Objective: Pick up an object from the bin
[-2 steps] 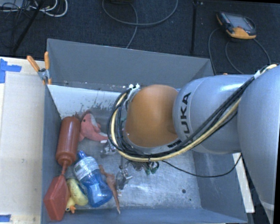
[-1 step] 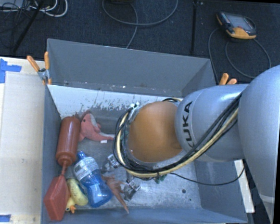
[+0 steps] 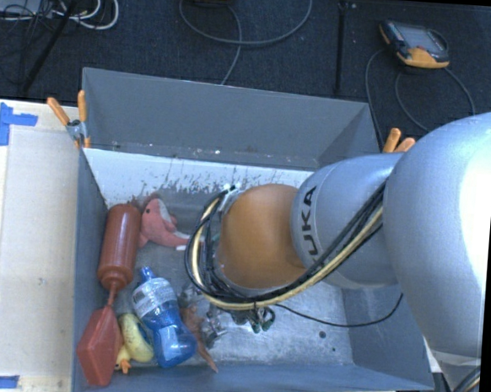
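Note:
My gripper point(image 3: 216, 317) pokes out beneath the arm's orange cover, low in the bin's front left part. It hangs right beside a crumpled blue plastic bottle point(image 3: 161, 320) with a clear upper half. A thin brown-orange piece point(image 3: 202, 345) lies just below the gripper, at the bottle's right edge; whether the gripper touches it is hidden. A yellow banana-shaped toy point(image 3: 135, 339) lies along the bottle's left side.
A brown-red squeeze bottle point(image 3: 118, 244) lies along the left wall with a pink soft toy point(image 3: 160, 224) beside it. A dark red flat thing point(image 3: 97, 350) fills the front left corner. The arm and its cables cover the bin's middle and right.

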`<state>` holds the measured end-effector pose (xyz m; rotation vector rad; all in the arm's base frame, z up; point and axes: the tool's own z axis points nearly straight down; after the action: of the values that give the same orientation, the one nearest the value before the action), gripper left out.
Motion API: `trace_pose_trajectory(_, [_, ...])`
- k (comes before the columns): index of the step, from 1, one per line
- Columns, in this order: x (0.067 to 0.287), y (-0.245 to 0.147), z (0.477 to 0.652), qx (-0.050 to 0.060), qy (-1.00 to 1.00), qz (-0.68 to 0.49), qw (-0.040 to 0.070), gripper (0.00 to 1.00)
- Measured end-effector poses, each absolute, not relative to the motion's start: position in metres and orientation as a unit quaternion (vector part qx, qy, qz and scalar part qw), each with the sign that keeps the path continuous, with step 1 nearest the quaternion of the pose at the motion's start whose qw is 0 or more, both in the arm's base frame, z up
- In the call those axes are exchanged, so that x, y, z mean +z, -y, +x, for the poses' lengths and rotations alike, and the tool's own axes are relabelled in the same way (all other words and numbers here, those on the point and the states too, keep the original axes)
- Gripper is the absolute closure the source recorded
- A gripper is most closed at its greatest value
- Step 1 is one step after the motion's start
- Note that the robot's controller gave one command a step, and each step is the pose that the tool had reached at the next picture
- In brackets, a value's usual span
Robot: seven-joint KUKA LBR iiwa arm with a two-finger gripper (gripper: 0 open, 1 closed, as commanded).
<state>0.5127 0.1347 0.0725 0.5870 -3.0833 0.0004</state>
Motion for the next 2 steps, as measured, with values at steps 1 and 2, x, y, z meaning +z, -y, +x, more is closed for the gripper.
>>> trace_pose_trajectory(1, [0.0725,-0.1347,0.5127,0.000,0.982,0.187,0.001,1.00])
trace_pose_trajectory(2, [0.0769,-0.1344,0.5118,0.000,0.982,0.187,0.002,1.00])
